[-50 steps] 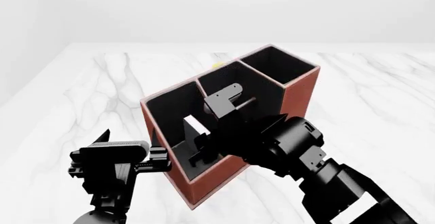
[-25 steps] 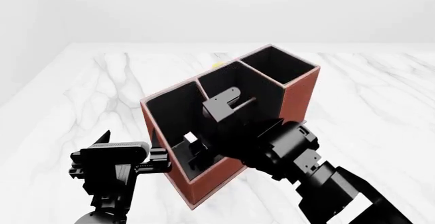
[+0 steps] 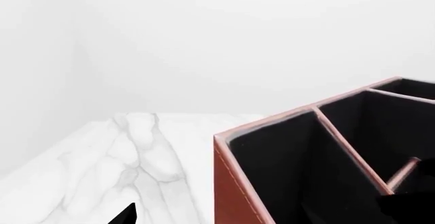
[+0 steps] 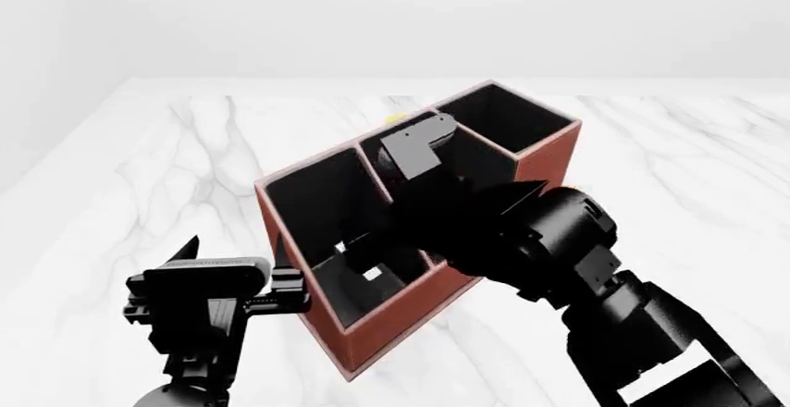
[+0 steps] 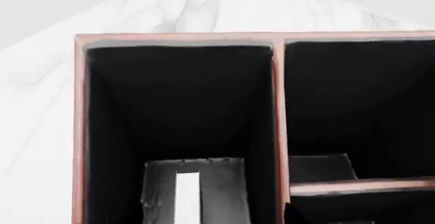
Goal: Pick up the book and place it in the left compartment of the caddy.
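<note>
Book: small thin black-covered book, white page edges; lies inside caddy's long black-lined left compartment.
Handling: likely light, stiff; grip across covers.
Right gripper: opening cannot be told.

The reddish-brown leather-look caddy with black lining stands on the white marbled tabletop. The small thin black-covered book with white page edges lies at the bottom of the long left compartment, below the jaws of the black right gripper, which hangs above that section. The black left gripper sits just outside the caddy's near left wall, its jaws beside that wall.
</note>
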Tool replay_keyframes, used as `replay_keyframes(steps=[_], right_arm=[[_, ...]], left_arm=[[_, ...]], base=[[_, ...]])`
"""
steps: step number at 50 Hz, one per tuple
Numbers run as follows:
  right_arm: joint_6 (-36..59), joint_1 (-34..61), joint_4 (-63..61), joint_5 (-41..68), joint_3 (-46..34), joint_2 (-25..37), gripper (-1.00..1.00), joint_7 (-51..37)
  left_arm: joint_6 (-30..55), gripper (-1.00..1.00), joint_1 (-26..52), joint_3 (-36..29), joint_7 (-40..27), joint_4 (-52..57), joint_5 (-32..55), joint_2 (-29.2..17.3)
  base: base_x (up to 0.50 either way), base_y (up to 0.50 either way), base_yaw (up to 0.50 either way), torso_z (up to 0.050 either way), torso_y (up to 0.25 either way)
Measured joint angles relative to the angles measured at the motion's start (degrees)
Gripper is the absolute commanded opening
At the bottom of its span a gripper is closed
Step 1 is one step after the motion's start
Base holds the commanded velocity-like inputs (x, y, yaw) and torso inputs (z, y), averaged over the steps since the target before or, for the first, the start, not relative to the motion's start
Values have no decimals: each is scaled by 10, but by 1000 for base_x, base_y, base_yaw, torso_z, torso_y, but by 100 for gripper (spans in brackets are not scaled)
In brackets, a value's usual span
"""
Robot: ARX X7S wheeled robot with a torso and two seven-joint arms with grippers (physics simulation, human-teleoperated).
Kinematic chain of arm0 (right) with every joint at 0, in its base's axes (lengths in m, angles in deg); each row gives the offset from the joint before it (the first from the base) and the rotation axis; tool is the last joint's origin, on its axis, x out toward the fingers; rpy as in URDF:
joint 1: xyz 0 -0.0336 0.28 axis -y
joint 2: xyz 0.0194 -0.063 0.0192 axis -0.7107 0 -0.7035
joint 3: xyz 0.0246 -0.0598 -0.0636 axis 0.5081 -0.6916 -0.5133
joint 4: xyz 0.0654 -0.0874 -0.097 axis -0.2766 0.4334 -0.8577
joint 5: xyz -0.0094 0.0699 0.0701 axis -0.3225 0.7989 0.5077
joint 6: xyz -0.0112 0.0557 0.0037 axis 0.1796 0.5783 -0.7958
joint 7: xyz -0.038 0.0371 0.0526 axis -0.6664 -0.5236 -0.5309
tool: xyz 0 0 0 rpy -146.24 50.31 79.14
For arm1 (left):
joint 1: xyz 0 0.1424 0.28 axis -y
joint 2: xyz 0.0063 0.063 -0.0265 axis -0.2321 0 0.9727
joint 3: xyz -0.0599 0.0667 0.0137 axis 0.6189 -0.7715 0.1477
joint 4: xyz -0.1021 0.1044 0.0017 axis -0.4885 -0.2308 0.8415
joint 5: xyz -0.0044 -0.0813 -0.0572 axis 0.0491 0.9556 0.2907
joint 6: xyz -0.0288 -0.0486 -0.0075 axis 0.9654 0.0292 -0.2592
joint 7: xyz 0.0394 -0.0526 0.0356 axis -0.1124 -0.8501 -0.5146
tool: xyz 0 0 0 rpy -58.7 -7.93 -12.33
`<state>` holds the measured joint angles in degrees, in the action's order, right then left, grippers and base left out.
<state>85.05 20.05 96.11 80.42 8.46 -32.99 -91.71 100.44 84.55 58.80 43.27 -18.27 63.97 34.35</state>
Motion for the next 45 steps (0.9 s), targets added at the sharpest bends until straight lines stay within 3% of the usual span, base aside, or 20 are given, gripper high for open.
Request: replay_keyframes(steps=[8,15,30,45], right_arm=[[34,-8,-113,57,74,43,100,-80],[-6,-78,-221,43,110,89,100,-141],[-276,-330,-375,-142,136,165,100,-227],[-464,-441,-445,-240,170,180,100,-267]], left_arm=[[-1,100,-1,0,-2,2,2,-2],[-3,100,-3,-1,-4,4,3,-3],[-8,100,-6,-4,-6,5,5,-5],[-8,100,-6,-6,-10,8,8,-9]], base=[[0,0,0,0,0],[0,0,0,0,0],[0,0,0,0,0],[0,0,0,0,0]])
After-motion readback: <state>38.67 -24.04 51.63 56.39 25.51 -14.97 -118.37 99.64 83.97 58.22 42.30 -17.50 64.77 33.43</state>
